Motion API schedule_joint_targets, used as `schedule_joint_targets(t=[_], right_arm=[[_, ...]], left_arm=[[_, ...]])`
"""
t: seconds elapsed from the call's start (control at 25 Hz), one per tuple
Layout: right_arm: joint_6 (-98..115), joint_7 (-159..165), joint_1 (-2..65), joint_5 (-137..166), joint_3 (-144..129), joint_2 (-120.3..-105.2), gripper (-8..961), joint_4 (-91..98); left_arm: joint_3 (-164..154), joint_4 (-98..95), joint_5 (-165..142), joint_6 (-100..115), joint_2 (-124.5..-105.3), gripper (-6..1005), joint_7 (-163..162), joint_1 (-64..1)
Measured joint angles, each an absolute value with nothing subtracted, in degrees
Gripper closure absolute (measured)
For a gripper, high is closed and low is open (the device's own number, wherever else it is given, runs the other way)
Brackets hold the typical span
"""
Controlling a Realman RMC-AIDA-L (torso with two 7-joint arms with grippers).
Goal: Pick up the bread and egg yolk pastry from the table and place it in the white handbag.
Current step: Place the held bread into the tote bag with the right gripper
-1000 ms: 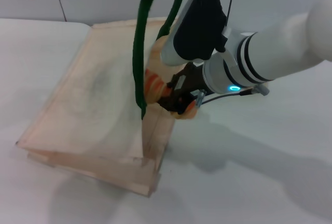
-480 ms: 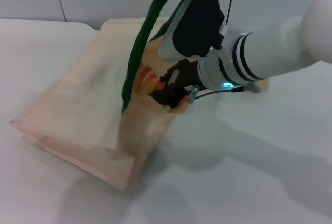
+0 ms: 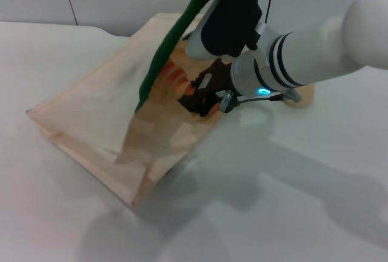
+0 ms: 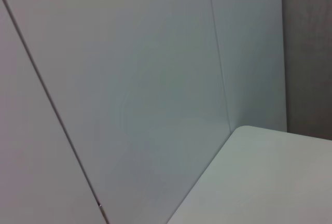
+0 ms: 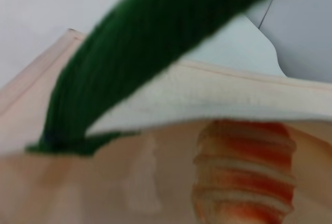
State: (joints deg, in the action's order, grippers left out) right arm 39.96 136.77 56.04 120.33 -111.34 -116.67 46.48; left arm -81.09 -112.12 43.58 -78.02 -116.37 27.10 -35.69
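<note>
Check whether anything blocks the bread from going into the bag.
Nothing visible does. The bread already lies in the mouth of the bag, which is held open by its green handle. The right tool is at the opening beside it.

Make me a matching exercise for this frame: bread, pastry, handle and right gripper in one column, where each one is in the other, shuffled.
Things:
1. bread
2. pastry
3. handle
4. right gripper

Places:
A. on the table, behind the right arm
B. at the handbag mouth, by the bread
C. partly inside the handbag mouth
D. pulled up from the handbag's edge toward the top of the head view

Pairs: 1-C, 2-A, 3-D, 4-B
</note>
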Motion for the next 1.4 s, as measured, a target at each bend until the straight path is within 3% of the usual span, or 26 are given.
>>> schedule_joint_targets(t=[1.4], right_arm=[[39.3, 136.8, 59.1, 116.0, -119.8, -116.89, 666, 47.6]], left_arm=[[-82.4, -113.3, 43.0, -76.4, -116.37, 885, 26.3, -35.9]])
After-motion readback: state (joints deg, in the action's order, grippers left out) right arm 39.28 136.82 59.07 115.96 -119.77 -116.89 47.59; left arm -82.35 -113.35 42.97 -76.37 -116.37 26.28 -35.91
